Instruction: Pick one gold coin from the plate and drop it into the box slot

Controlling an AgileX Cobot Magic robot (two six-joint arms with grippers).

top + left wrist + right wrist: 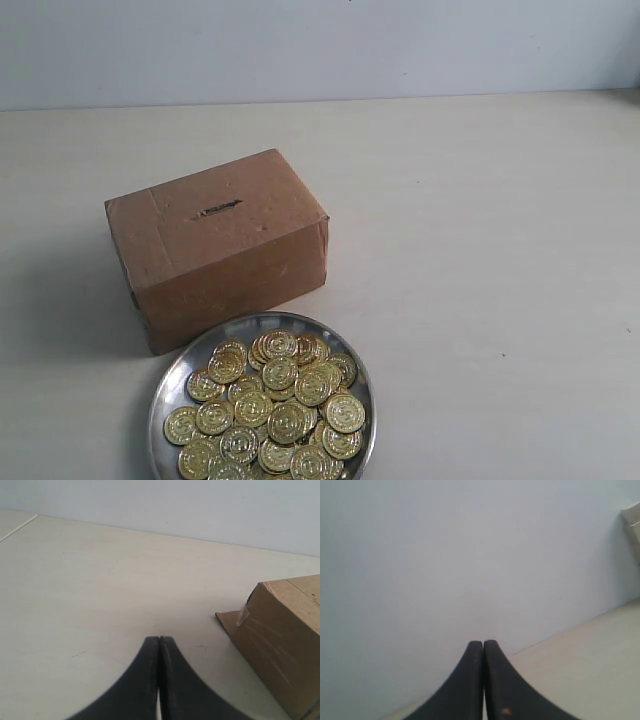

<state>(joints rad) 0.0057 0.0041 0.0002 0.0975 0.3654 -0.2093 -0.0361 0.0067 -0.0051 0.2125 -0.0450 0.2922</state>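
Desk (pixel 500 250): pale, light wood-tone surface, running back to a plain light wall (pixel 445 555).

Box (pixel 220 245): brown cardboard, standing on the desk left of centre in the exterior view, turned at a slight angle to the desk edge. The left wrist view shows one end of it (pixel 280 640), with a flap lying flat on the desk and a bit of clear tape (pixel 242 614) at the corner.

Plate (pixel 172 378): round, shiny metal, raised rim. It sits just in front of the box, its far rim at or very near the box's lower front edge; cannot tell whether they touch. Its near edge is cut off by the frame.

Gold coins (pixel 270 405): a loose overlapping heap covering most of the plate, all inside the rim.

Left fingers (pixel 147 655): black, tips pressed together, nothing between them, above bare desk beside the box end.

Right fingers (pixel 472 655): black, tips together, nothing held, pointing towards the wall above the desk.

Slot (pixel 219 209): short dark slit, rough edges, in the box's top face near its middle.
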